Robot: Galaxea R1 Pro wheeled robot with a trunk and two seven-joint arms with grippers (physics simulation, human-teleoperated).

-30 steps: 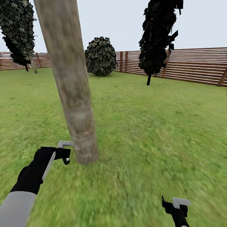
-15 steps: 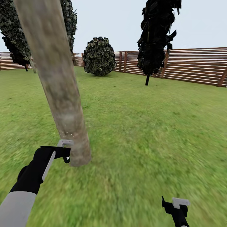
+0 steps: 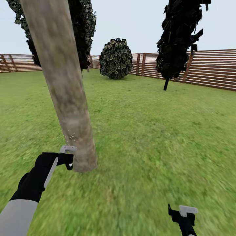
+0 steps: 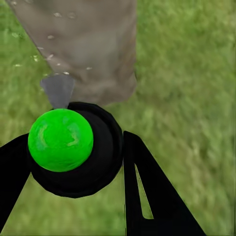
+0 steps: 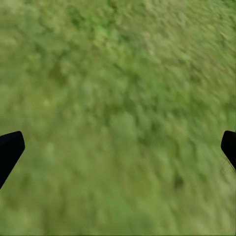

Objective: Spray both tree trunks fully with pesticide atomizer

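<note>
Two black fingers (image 4: 147,191) of the left gripper (image 4: 73,162) are clamped on the pesticide atomizer (image 4: 73,150), seen end-on with a green cap. Its grey nozzle (image 4: 58,89) is pointed at the base of the tree trunk (image 3: 70,108), just beside the bark, where pale specks are visible. The trunk's long axis is tilted leftward toward the top. The right gripper (image 3: 184,214) is held low over the grass (image 3: 157,137), fingertips (image 5: 10,150) wide apart. A slatted fence (image 3: 213,70) is visible behind.

Pale grey-beige mottled tree trunk (image 3: 67,95) (white specks low down), blurry green grass (image 3: 157,137), brown slatted fence (image 3: 213,68).
</note>
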